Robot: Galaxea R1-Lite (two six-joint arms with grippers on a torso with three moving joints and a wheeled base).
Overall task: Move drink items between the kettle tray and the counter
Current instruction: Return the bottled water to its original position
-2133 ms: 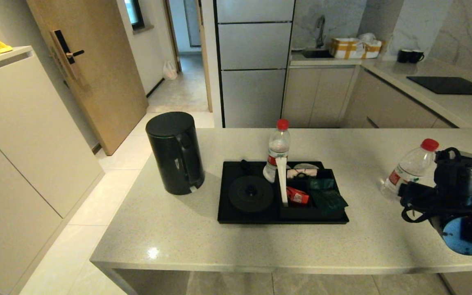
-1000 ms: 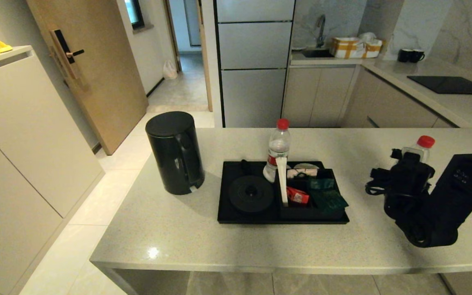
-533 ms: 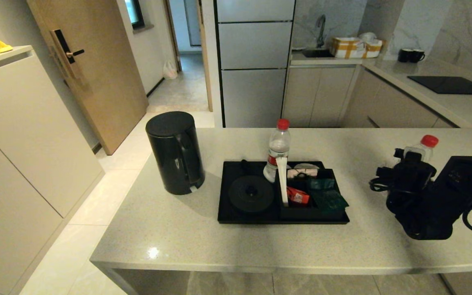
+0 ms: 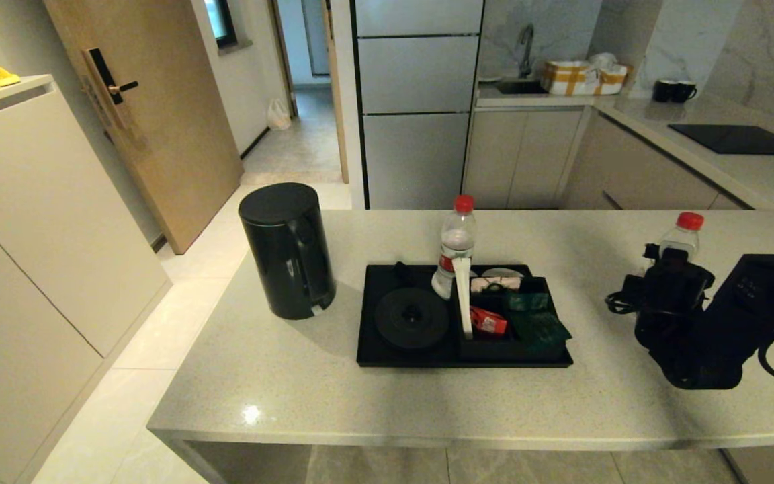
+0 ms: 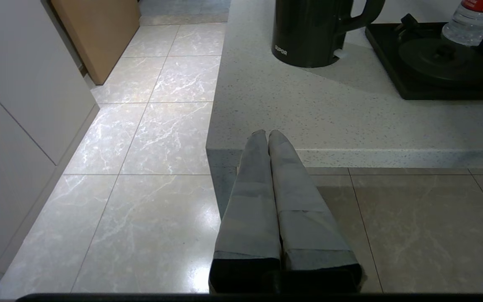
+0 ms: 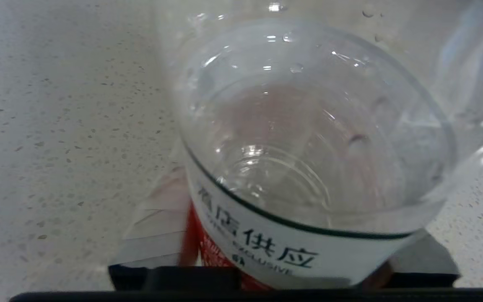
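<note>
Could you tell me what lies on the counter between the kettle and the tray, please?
Nothing: in the head view, bare counter separates the kettle from the tray.

Kettle (image 4: 287,250) on counter (image 4: 306,383); bottle (image 4: 455,247) on tray (image 4: 368,339).

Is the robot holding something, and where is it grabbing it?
Yes. The right gripper holds a water bottle around its labelled lower body, over the counter, right of the kettle tray. The left gripper is shut on nothing.
</note>
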